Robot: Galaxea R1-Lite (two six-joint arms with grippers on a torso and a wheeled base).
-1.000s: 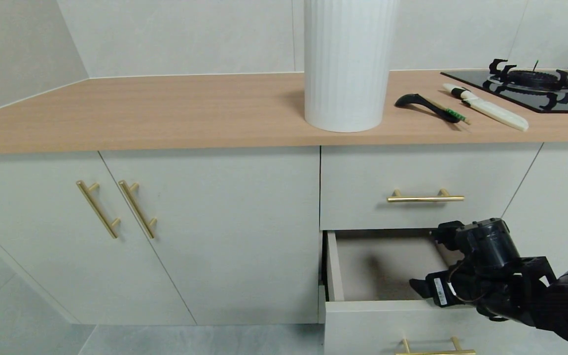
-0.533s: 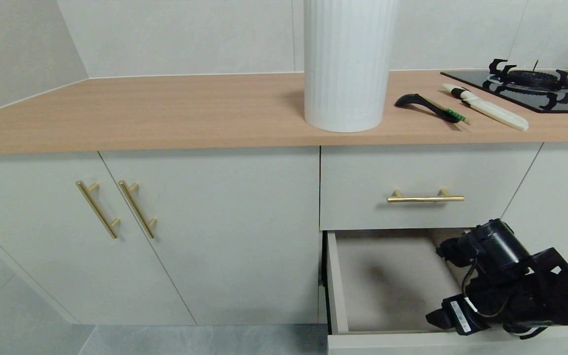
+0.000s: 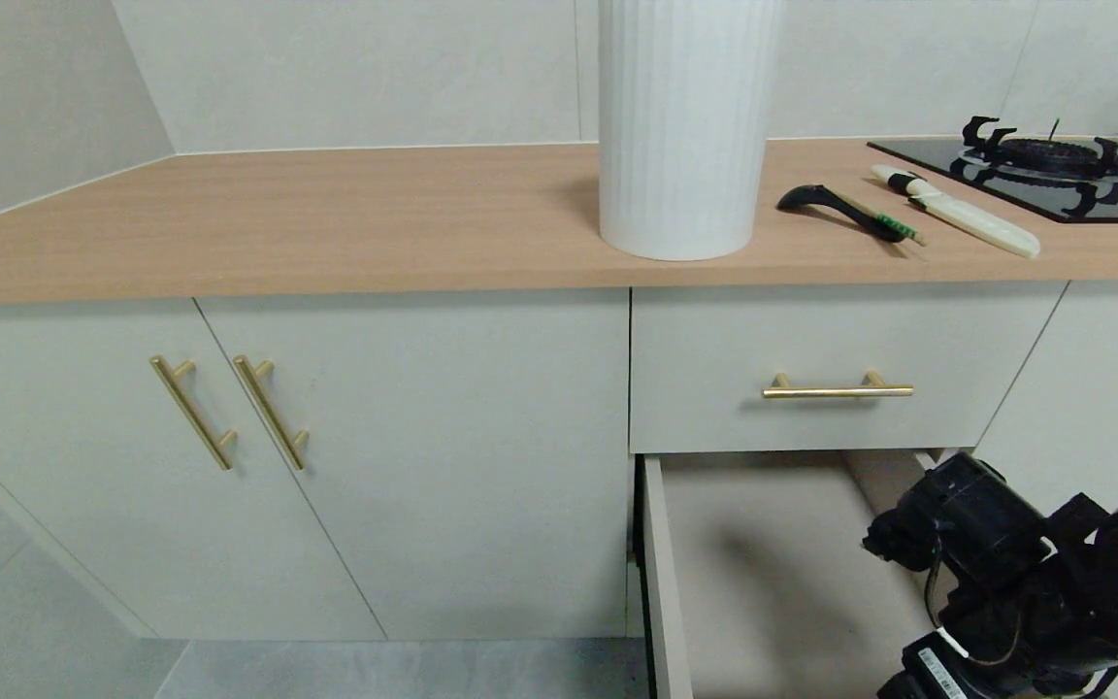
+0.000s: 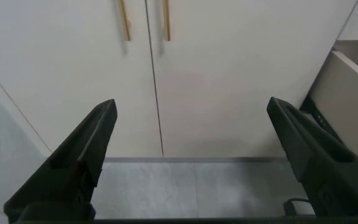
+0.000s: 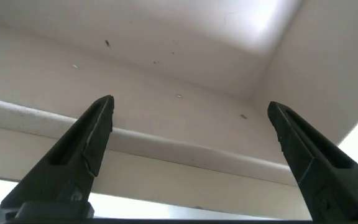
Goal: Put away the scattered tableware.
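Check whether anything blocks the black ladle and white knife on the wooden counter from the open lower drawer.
Nothing visible does. The black ladle and white knife lie uncovered on the wooden counter; the pulled-out lower drawer shows bare floor. The open right gripper sits at its front right corner.

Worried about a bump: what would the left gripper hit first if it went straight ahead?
Likely the cabinet doors, near their bottom edge; nothing stands between them and the left gripper, though depth is unclear.
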